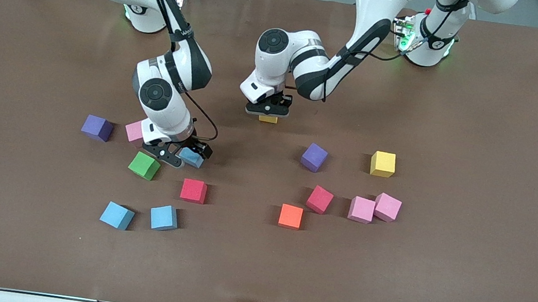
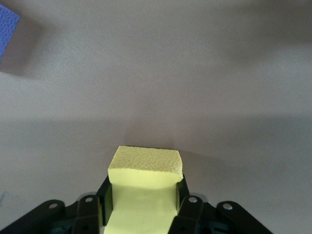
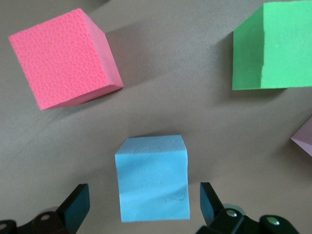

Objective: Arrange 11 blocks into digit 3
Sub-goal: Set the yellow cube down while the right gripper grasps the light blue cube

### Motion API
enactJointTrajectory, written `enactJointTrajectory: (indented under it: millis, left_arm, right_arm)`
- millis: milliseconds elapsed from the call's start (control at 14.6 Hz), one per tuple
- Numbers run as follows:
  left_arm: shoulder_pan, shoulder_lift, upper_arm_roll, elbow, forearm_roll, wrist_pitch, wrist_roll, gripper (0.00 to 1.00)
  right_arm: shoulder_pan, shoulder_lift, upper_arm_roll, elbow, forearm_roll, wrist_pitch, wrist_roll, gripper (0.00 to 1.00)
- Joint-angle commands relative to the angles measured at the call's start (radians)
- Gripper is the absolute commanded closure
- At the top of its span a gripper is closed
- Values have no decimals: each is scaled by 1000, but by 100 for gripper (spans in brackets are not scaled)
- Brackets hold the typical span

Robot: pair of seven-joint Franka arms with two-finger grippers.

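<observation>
Right wrist view: 1 light blue block (image 3: 152,178) on the table (image 3: 195,117), lying squarely between the 2 spread fingers (image 3: 75,204) of the right gripper (image 3: 144,204), a gap at each side, nothing grasped. The block's faces run roughly parallel to the finger pads, so the jaws look set to close on 2 flat sides. A red block (image 3: 63,58) and a green block (image 3: 273,46) stand apart from it.

Front view: the same light blue block (image 1: 192,157) sits toward the right arm's end of the table, with the right gripper (image 1: 176,153) low around it; the green block (image 1: 144,165) is just nearer the camera.

Left gripper (image 1: 268,110): clenched on 1 yellow block (image 1: 268,118), low over bare table near the middle, farther from the camera than the purple block (image 1: 314,157). No digit is formed yet; other blocks lie scattered.
</observation>
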Motion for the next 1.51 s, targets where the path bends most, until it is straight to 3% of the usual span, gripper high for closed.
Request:
enactJointTrajectory:
  millis: [0, 69, 137, 206, 275, 481, 687, 1099, 1442]
  left_arm:
    - [-7, 5, 5, 7, 21, 8, -10, 60]
    - [-7, 4, 5, 7, 21, 8, -10, 58]
    - [-5, 4, 5, 7, 21, 8, -12, 47]
    - [-4, 4, 4, 7, 20, 8, -13, 18]
    - [1, -1, 2, 7, 18, 7, -13, 0]
    - [10, -31, 1, 5, 11, -2, -10, 0]
    - [53, -67, -2, 1, 9, -34, 34, 0]
    - [195, -122, -2, -16, 6, -102, 403, 0]
    - [283, -144, 1, -96, 20, -93, 579, 2]
  right_arm:
    - [3, 23, -4, -4, -16, 33, 11, 1]
    - [3, 32, -4, -4, -16, 47, 11, 1]
    - [2, 40, -4, -4, -16, 53, 12, 3]
    - [2, 45, -4, -4, -16, 55, 11, 5]
    - [-3, 49, -4, -4, -16, 55, 11, 6]
    - [-6, 51, -5, -4, -16, 53, 12, 10]
    - [-6, 51, -5, -5, -16, 50, 14, 26]
    - [0, 46, -4, -8, -13, 36, 139, 97]
    - [5, 2, -2, -12, -13, -36, 366, 100]
